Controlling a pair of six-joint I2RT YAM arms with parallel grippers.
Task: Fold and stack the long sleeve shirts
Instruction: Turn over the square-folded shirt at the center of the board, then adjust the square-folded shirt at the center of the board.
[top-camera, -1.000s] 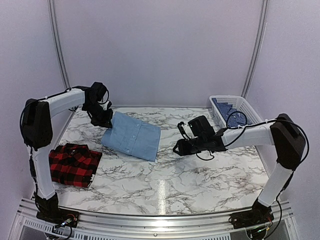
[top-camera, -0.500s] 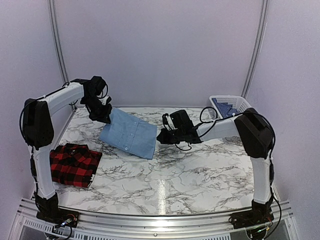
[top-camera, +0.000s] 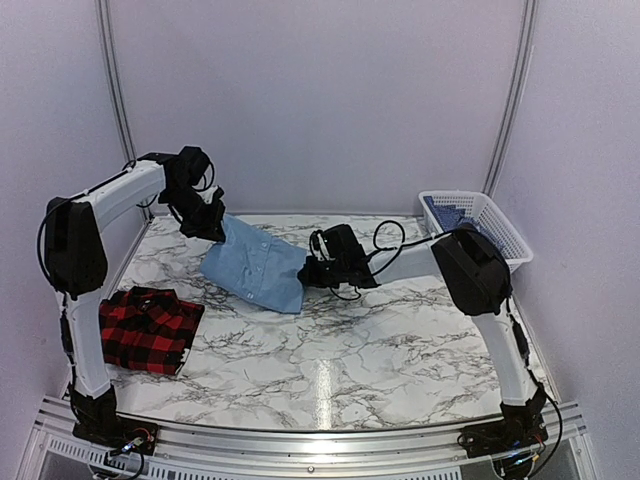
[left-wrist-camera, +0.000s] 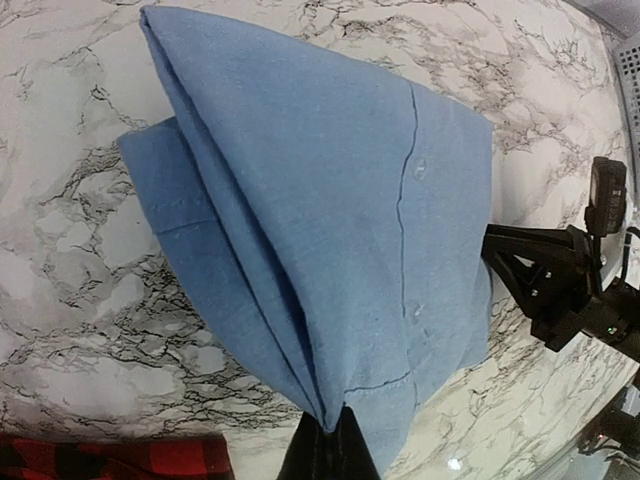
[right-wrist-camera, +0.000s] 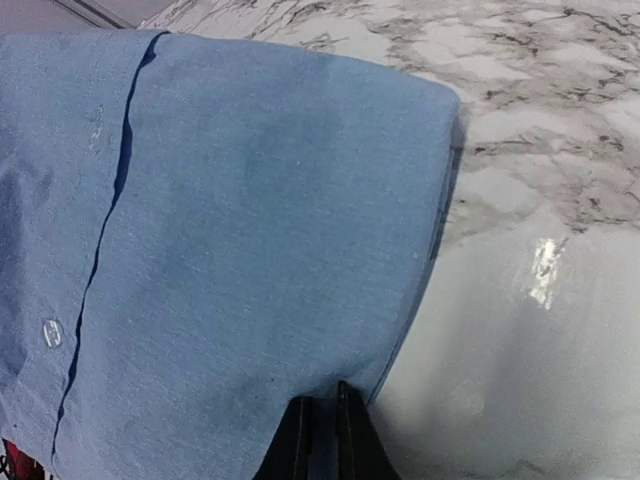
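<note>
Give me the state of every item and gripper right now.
light blue shirt: folded, held by both grippers, far-left corner raised.
plaid shirt: folded, lying flat on the table's near left, untouched.
left gripper: shut on the light blue shirt's corner.
right gripper: shut on the light blue shirt's right edge.
basket: upright at the far right, holding blue cloth.
</note>
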